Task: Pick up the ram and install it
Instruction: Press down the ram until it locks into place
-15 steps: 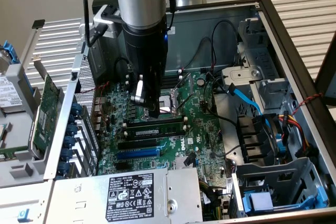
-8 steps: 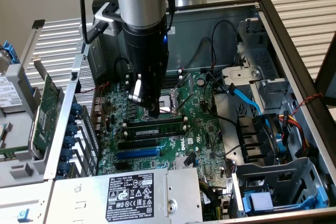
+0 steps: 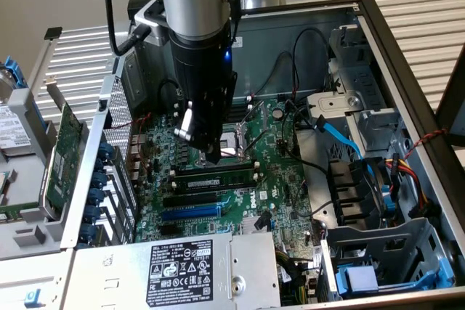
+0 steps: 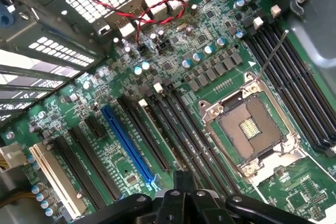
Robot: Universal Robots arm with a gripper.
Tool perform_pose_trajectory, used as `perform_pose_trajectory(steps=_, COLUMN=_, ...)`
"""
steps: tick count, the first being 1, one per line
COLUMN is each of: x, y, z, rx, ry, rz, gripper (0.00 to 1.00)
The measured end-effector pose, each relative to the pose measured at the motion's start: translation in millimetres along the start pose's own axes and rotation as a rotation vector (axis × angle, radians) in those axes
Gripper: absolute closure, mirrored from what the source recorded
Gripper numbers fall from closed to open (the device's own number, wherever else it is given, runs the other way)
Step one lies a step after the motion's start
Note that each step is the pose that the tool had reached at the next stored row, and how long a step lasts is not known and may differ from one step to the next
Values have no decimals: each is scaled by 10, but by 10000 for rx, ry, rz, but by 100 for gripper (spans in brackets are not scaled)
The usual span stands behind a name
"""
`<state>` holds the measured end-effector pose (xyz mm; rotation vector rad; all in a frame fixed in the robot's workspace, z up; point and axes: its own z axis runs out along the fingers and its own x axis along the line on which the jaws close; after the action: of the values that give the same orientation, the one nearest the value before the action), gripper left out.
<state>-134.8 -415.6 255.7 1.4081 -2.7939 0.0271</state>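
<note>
Over the motherboard, exterior view: black gripper (image 3: 212, 156) on the silver-and-black arm hangs tip-down just above the ram (image 3: 215, 178).
Ram: long thin green stick with black chips, lying in a black memory slot beside the square metal CPU socket (image 3: 240, 139).
Case: open grey metal computer chassis (image 3: 407, 70), grey power supply with a black label (image 3: 178, 268) in front.
Wrist view, gripper (image 4: 184, 195): fingers clenched together, holding nothing, over the long black slots (image 4: 189, 140).
Board: green motherboard (image 4: 210, 40); blue slot (image 4: 128, 148); open socket (image 4: 251, 129).

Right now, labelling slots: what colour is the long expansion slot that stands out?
Blue expansion slot, clearest in the wrist view.
</note>
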Motion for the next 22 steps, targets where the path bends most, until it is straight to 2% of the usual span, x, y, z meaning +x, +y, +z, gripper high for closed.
perform_pose_trajectory(steps=22, x=0, y=0, z=0, rx=-54, ry=31, rz=2877, gripper=89)
